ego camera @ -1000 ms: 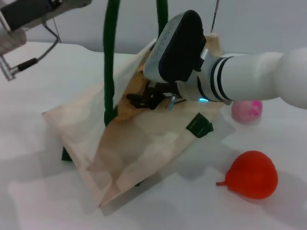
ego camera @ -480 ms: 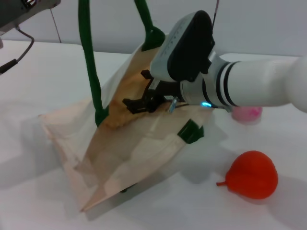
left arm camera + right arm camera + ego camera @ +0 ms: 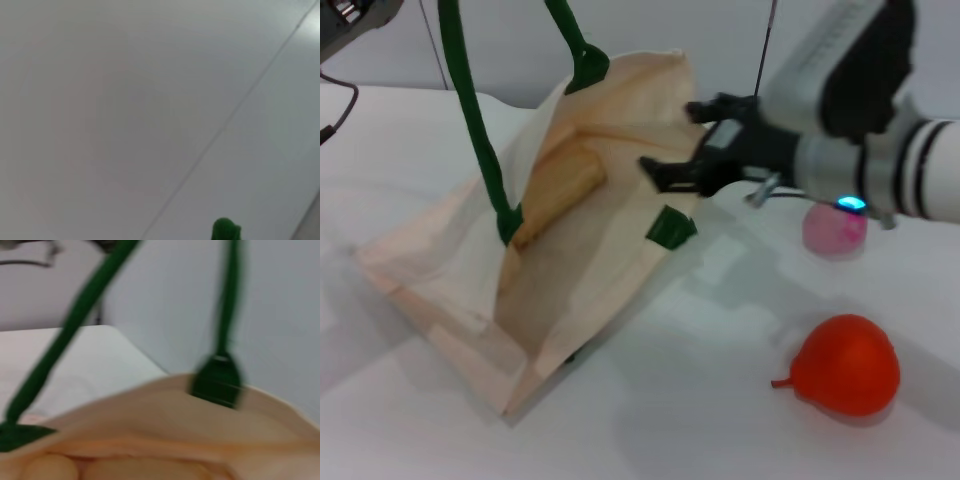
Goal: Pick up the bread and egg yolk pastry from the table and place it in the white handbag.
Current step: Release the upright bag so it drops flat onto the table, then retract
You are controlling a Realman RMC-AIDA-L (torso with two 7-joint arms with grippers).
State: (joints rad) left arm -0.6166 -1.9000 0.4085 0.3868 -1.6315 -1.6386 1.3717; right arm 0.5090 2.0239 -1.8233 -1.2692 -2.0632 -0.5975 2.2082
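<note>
The right claw [image 3: 672, 140] hangs wide and empty at the white handbag [image 3: 590, 250] mouth. The bread [image 3: 558, 192] lies inside; the egg yolk pastry is not visible. The left claw, out of view, lifts the green handle [image 3: 470, 120]. Should it slip, the mouth could collapse.

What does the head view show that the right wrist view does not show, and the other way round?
Only the head view shows the right hand, open and empty beside the bag mouth, the red fruit and the pink ball. The right wrist view adds a round item beside the bread; it looks closer. Both show the white handbag, its green handles and the bread inside.
</note>
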